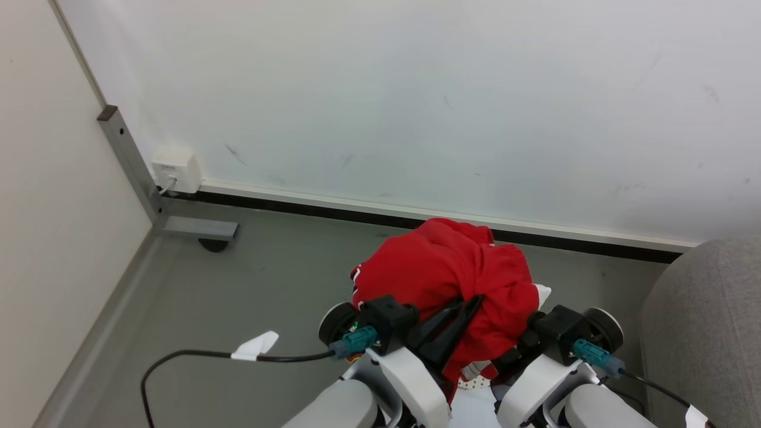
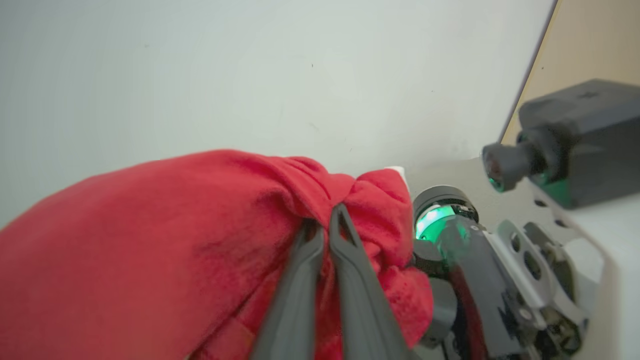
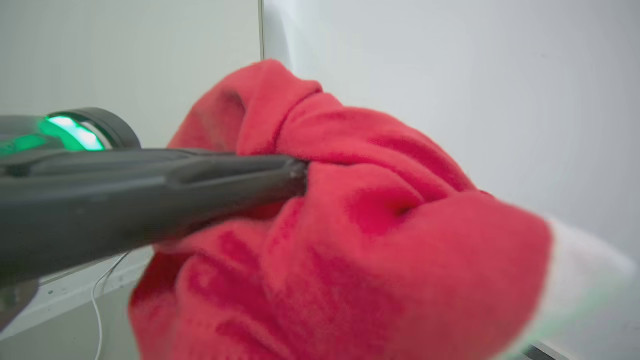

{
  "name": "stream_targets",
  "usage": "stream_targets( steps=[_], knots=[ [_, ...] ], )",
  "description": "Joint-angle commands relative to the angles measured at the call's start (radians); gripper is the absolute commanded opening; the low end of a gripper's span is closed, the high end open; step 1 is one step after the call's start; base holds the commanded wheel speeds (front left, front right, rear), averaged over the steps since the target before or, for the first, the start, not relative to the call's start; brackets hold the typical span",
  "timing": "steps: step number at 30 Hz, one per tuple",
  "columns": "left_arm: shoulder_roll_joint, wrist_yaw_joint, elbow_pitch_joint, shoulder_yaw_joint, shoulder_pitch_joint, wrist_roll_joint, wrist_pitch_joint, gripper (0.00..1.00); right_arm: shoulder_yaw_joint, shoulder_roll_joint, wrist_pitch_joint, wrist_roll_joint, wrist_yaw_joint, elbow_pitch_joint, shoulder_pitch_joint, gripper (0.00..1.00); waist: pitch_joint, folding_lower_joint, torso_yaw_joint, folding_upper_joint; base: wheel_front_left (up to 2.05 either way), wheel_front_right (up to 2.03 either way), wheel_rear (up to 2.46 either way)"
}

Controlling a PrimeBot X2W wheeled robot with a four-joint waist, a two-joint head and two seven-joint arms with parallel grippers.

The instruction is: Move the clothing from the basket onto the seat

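Note:
The clothing [image 1: 452, 273] is a bunched red jersey with a bit of white trim, held up off the grey floor between my two grippers. In the left wrist view my left gripper [image 2: 324, 216] is shut, pinching a fold of the clothing [image 2: 150, 250]. Its dark fingers [image 3: 210, 175] also cross the right wrist view into the clothing [image 3: 375, 240]. My right gripper [image 1: 538, 327] sits against the bundle's right side with its fingers buried in the cloth. The grey seat [image 1: 707, 333] stands at the right. A white patch [image 1: 472, 410] shows between my forearms; I cannot tell whether it is the basket.
A white wall with a dark baseboard [image 1: 416, 217] runs behind the bundle. A grey metal post with a foot [image 1: 137, 172] and a white socket box [image 1: 175, 171] stand at the left. A black cable with a white tag [image 1: 255, 346] hangs from my left wrist.

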Motion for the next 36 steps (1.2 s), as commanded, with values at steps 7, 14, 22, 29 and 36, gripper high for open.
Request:
stream_targets(
  steps=[7,14,22,29,36],
  knots=[
    [0.01,0.02,0.036,0.028,-0.018,-0.019,-0.008,0.0,-0.029,-0.016,-0.005,-0.004,-0.002,-0.059,0.033,0.0,0.007,0.0,-0.021,0.0,0.0,0.0,0.0],
    [0.015,0.033,0.051,0.047,-0.022,-0.021,-0.014,0.22,-0.033,-0.028,-0.005,0.011,-0.002,-0.076,0.055,0.0,0.012,0.0,-0.042,0.0,0.0,0.0,0.0],
    [0.012,0.033,0.047,0.045,-0.013,-0.021,-0.017,1.0,-0.067,-0.035,-0.005,0.017,-0.002,-0.072,0.068,0.0,0.014,0.0,-0.06,0.0,0.0,0.0,0.0],
    [0.018,0.036,0.014,0.053,0.003,-0.011,-0.018,1.0,-0.143,-0.067,-0.004,0.001,-0.002,-0.082,0.09,0.0,0.016,0.0,-0.098,0.0,0.0,0.0,0.0],
    [0.026,0.038,-0.053,0.08,0.028,0.011,-0.018,1.0,-0.217,-0.103,-0.004,-0.024,-0.002,-0.115,0.105,0.0,0.034,0.0,-0.181,0.0,0.0,0.0,0.0]
  ],
)
